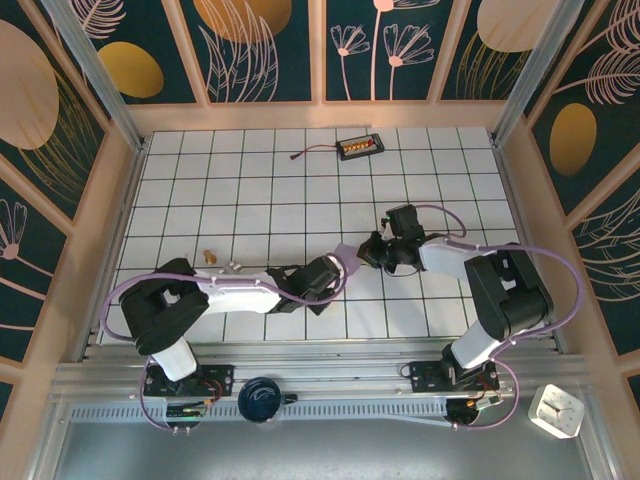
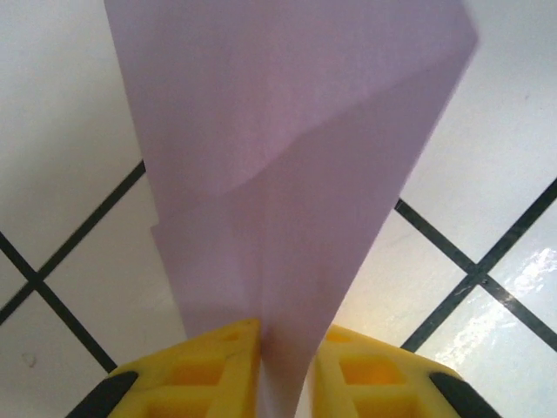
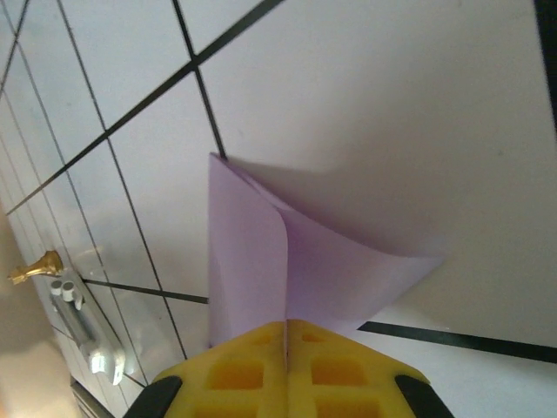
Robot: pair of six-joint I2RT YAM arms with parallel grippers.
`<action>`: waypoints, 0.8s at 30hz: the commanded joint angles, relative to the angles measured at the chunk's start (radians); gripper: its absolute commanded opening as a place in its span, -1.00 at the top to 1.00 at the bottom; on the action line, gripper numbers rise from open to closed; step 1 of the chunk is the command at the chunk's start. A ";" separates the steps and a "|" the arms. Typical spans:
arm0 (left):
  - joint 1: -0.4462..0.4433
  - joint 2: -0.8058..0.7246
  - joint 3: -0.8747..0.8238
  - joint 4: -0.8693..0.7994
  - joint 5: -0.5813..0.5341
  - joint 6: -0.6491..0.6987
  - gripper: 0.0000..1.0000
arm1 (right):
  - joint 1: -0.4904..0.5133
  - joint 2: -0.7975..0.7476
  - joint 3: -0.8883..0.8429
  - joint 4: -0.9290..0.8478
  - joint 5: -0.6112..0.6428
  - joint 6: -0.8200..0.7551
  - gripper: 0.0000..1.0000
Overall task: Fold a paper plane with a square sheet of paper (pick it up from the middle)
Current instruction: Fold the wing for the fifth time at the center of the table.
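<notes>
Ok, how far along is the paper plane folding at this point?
Roughly midway, I'd judge. Done: the lavender paper has been picked up and shows at least one fold, its layers doubled over. In hand: the right gripper is shut on it, and the left gripper stands slightly open around it. Left: it is no slim pointed dart yet, so more folds remain.

White-tiled bench (image 1: 250, 180) with black grid lines, enclosed by dark teal panels (image 1: 260, 50) printed with gold leaves. At twelve o'clock, a small black tray (image 1: 360, 148) of orange pieces, trailing a thin cable (image 1: 312, 153). At nine o'clock, a tiny brass piece (image 1: 209, 256) near a silvery-white block (image 1: 230, 265). At five o'clock, off the tiles, a small white square device (image 1: 556, 410).
</notes>
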 commanded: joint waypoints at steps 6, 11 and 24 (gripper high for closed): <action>-0.005 -0.009 0.004 -0.024 -0.027 0.029 0.27 | -0.017 0.003 0.048 -0.075 -0.028 -0.028 1.00; -0.005 0.005 0.019 -0.033 -0.058 0.047 0.30 | -0.019 0.006 0.060 -0.096 -0.035 -0.038 1.00; -0.005 0.015 0.030 -0.040 -0.015 0.059 0.78 | -0.048 0.018 0.095 -0.139 -0.039 -0.079 1.00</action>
